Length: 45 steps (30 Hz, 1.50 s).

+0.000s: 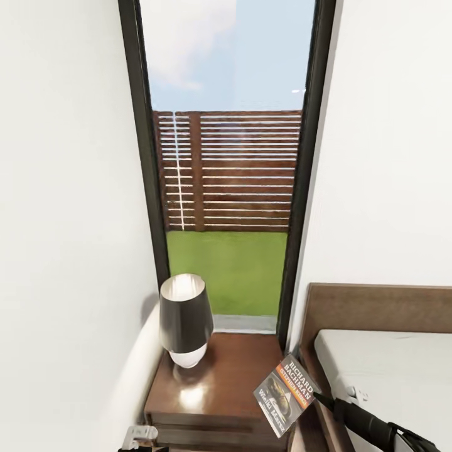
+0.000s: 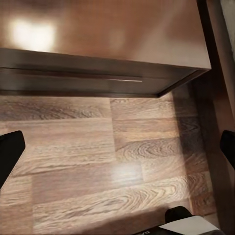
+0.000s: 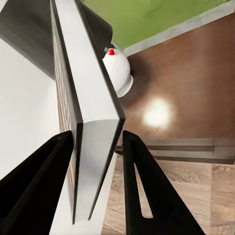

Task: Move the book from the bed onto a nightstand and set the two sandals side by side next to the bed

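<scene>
Right hand (image 3: 98, 166) clamped on book (image 1: 284, 394) above nightstand (image 1: 238, 370), lamp (image 1: 184, 320) beside; left hand (image 2: 117, 147) apart

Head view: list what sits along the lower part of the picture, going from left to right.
Left pincer → lamp on the nightstand → book held tilted over the nightstand's right edge → right arm → bed.

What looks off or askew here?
Only the book: it's tilted in mid-air at the nightstand's bed-side front corner, pinched between the right gripper's fingers, not yet lying flat. The lamp stands upright.
</scene>
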### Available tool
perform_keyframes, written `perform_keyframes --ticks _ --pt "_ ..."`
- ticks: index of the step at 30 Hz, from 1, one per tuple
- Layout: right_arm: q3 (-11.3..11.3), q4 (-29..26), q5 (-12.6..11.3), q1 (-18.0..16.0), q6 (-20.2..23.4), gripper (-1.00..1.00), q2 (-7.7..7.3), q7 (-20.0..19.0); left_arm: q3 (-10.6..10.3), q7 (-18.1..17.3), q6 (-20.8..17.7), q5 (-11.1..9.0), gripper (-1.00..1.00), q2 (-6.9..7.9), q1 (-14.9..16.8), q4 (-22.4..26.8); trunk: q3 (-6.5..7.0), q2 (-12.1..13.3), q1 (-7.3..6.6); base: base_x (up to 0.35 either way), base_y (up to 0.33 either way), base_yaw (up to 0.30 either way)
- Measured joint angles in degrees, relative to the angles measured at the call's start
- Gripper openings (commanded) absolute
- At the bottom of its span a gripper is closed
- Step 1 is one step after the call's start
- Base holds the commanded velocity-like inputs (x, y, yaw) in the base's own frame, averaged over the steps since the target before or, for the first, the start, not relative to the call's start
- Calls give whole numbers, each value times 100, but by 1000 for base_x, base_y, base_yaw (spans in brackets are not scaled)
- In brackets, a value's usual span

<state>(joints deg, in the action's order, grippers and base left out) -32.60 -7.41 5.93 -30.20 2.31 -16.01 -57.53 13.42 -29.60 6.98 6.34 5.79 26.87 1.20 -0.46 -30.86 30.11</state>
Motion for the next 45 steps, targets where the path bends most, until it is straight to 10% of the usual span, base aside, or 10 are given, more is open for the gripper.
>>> perform_keyframes --ticks 11,18,21,30,45 --pt "8 0 1 0 0 -100 0 0 -4 -65 11 10 100 -22 0 0 0 0 0 322 0 0" --pt "12 0 1 0 2 -100 0 1 10 -1905 -27 1 100 -640 14 184 0 0 0 322 0 0" --pt "1 0 3 0 1 -100 0 4 29 -2096 -280 -22 100 -715 25 587 0 0 1 242 0 0" --pt "-14 -1 -3 -1 1 -100 0 8 666 -2911 -425 -22 100 -572 19 800 0 0 3 34 0 0" --pt "-13 -1 -3 0 7 -100 0 -15 783 -3058 -483 -250 100 -507 17 838 0 0 1 115 0 0"
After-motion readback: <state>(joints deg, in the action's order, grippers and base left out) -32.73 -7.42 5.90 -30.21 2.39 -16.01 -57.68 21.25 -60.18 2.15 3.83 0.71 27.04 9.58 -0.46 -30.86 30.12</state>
